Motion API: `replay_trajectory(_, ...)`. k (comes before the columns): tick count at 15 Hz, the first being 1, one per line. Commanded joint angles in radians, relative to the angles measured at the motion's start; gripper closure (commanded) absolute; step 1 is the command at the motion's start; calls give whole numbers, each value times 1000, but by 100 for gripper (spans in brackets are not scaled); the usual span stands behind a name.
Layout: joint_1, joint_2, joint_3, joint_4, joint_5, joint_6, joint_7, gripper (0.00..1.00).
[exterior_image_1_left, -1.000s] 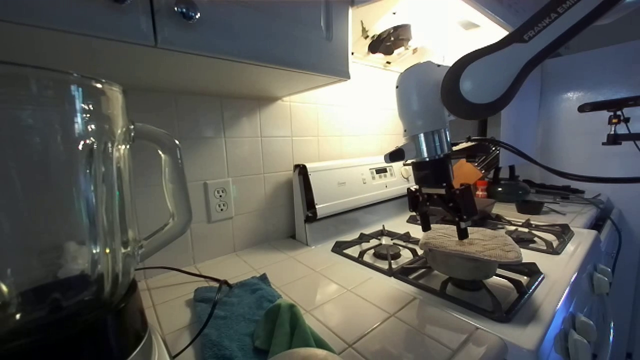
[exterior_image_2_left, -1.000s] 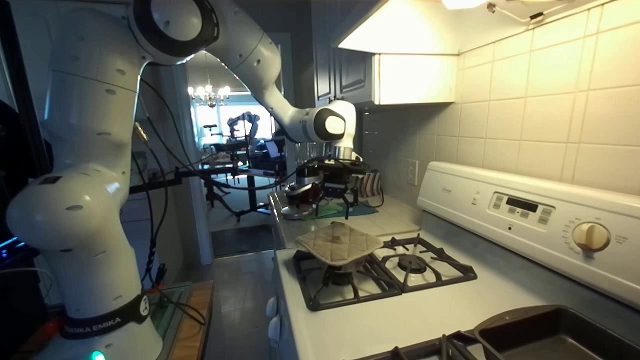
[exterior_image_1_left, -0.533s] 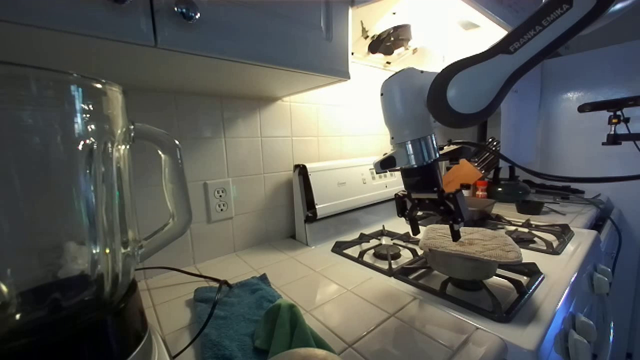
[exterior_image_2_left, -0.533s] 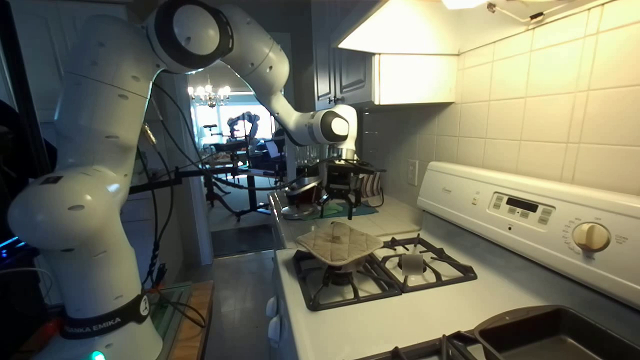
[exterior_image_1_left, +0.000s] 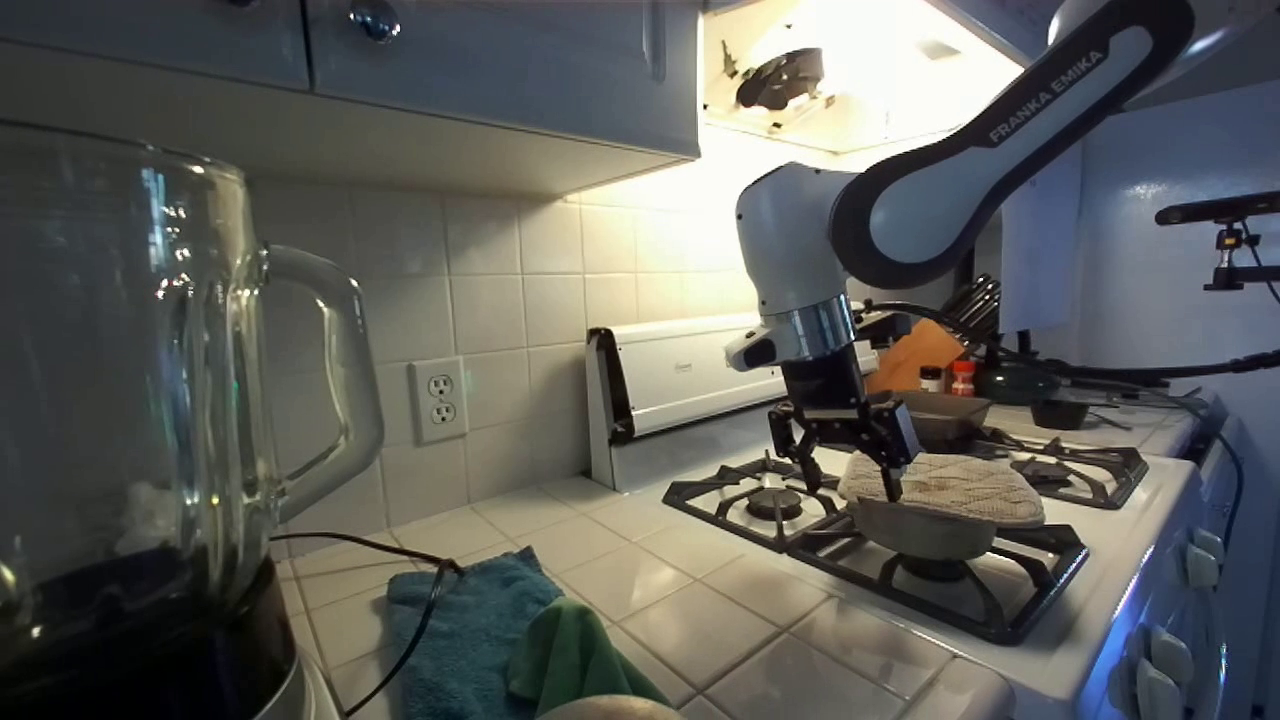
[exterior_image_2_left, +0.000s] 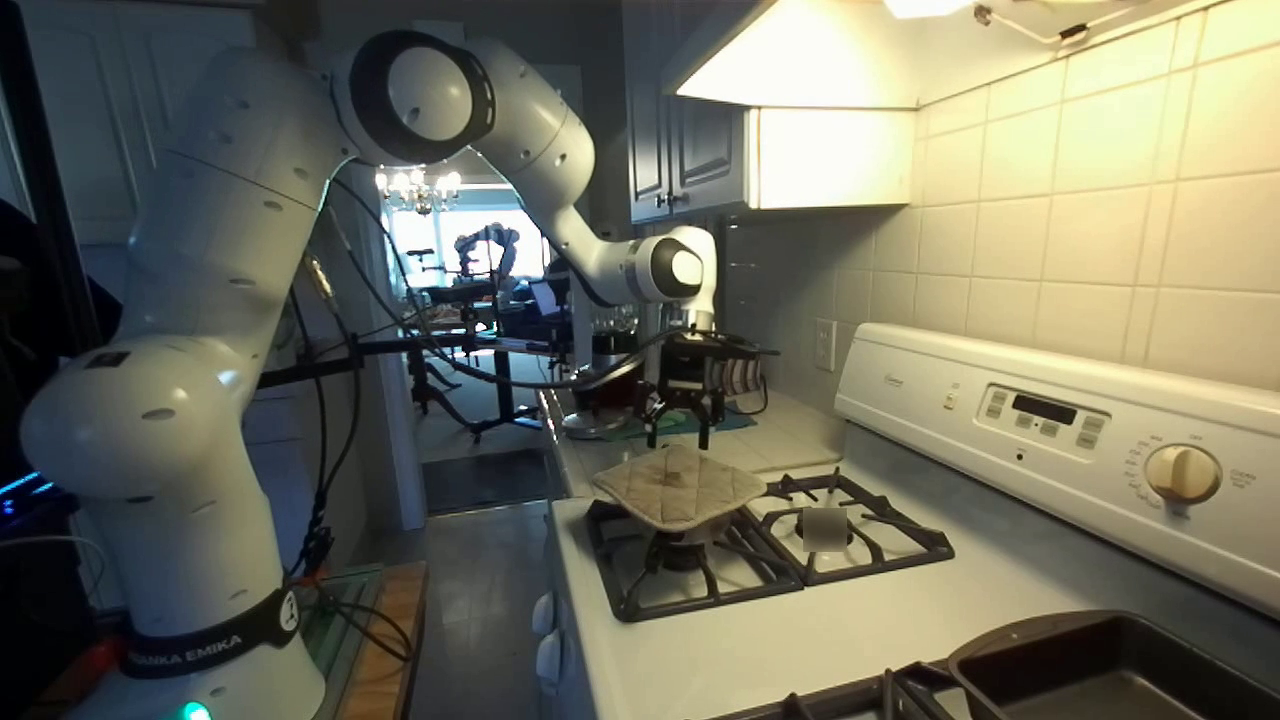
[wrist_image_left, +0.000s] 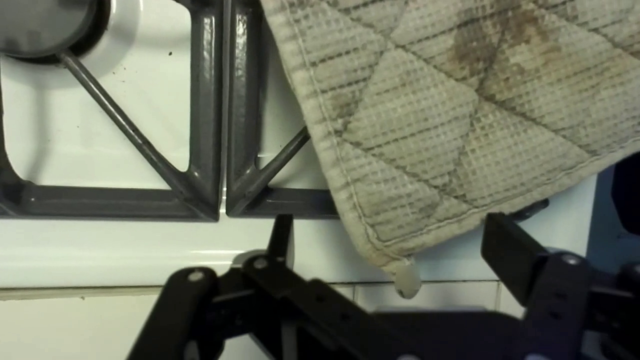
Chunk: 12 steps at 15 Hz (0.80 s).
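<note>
Presently the gripper (wrist_image_left: 390, 242) is hanging with its fingers (wrist_image_left: 282, 235) spread wide and gripping nothing, one on either side of the near corner of a quilted potholder (wrist_image_left: 425, 110) in the wrist view; whether the finger at the right is brushing it, I cannot tell. The potholder is lying over a small pot (exterior_image_1_left: 925, 530), overhanging its rim, and the pot is sitting on a burner grate (wrist_image_left: 244, 110) toward the left of the stovetop (exterior_image_2_left: 720, 655) in an exterior view. Judging by the padded weave, the potholder is looking light, soft and hard to damage, yet stiff enough to be holding its edges nearly level. Its coarse surface is likely offering decent friction, though it is apparently resting loose. The bound corner with its pale tab (wrist_image_left: 407, 281) is seeming the best hold, as it is reaching out past the pot.
</note>
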Motion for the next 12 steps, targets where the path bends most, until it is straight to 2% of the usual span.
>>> replay_trajectory(1,15,47,-3,68,-45,-53,-25,34)
replay_trajectory(8,23,68,-3,105,-55,-88,-24,83)
replay_trajectory(9,22,68,-3,107,-52,-89,-22,81)
replay_trajectory(10,22,67,-2,109,-49,-88,-22,48)
replay_trajectory(11,21,68,-1,112,-46,-91,-23,52)
replay_trajectory(12,23,67,-1,112,-48,-92,-21,51)
